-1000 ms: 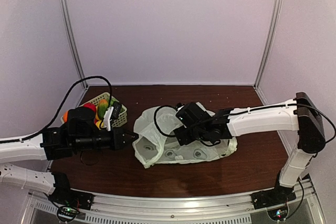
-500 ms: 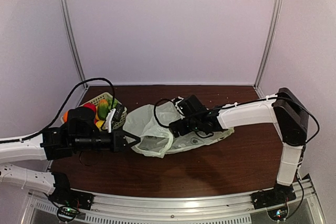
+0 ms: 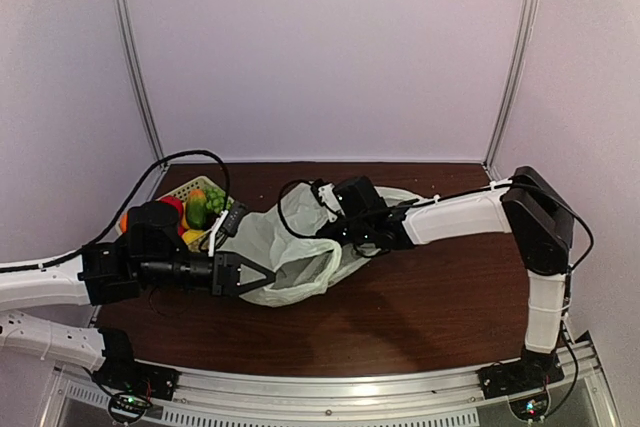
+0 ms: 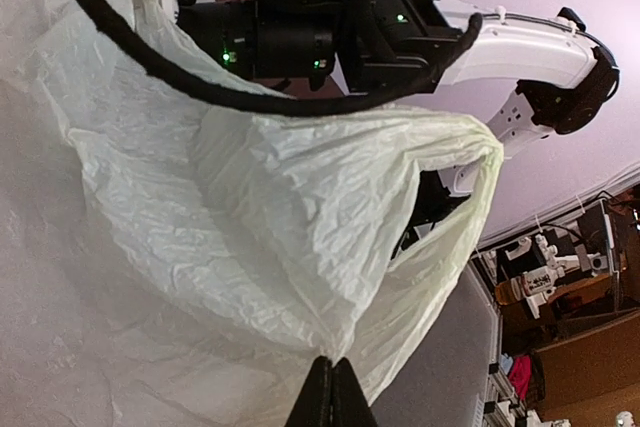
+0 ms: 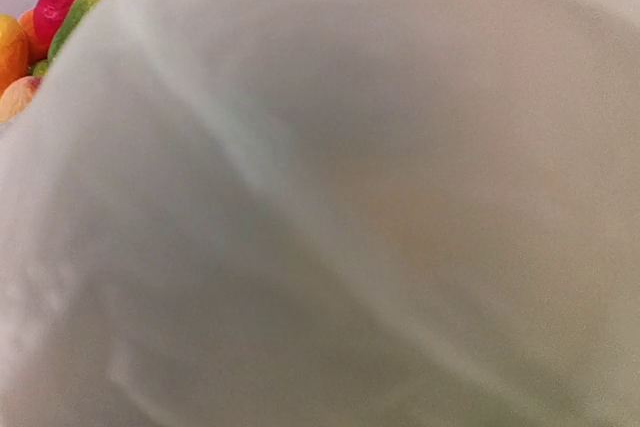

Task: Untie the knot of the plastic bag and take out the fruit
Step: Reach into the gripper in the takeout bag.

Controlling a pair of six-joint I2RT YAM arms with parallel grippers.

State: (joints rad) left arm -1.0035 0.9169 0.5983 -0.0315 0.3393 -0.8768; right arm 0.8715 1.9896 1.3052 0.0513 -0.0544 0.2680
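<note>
The left gripper is pinching the plastic bag at its rim, probably light, soft, slippery film; of the right gripper I cannot tell the state.

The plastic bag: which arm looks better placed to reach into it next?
Right, probably. The left hand is shut on the edge of the plastic bag, so it is occupied. The right hand is close against the bag, its fingers hidden, and seems free to go in.
</note>
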